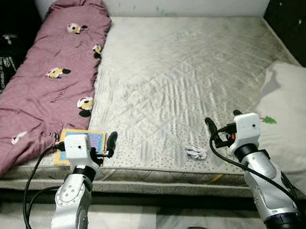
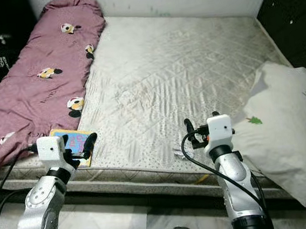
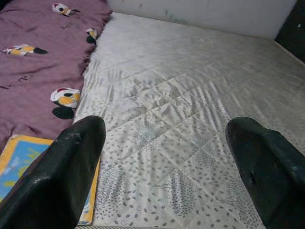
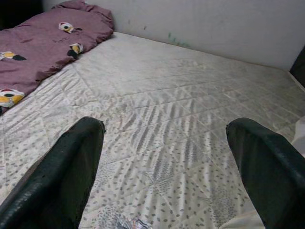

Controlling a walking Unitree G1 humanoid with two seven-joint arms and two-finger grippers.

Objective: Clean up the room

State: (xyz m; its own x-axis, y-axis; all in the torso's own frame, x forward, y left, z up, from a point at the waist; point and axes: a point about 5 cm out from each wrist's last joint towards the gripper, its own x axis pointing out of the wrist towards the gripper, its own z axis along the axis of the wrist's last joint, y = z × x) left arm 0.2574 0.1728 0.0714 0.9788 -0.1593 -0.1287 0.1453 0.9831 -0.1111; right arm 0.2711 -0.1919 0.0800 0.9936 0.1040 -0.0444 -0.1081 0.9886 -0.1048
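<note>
On my left a purple quilt (image 1: pixel 42 87) lies along the bed's (image 1: pixel 191 62) edge, and my left gripper (image 1: pixel 106 146) hangs released and empty just over the colourful book (image 1: pixel 96 139) resting on the mattress's near corner beside that quilt. A crumpled bit of paper (image 1: pixel 196 152) sits near the mattress's front edge between my arms. My right gripper (image 1: pixel 222 125) hovers spread apart and empty just past it, with a white pillow (image 1: pixel 298 127) slumped at the bed's right side.

Crumpled white paper wad (image 1: pixel 197 152) near mattress (image 1: pixel 192 73) front edge; colourful book (image 1: pixel 85 143) flat beside purple quilt (image 1: pixel 42 87)
</note>
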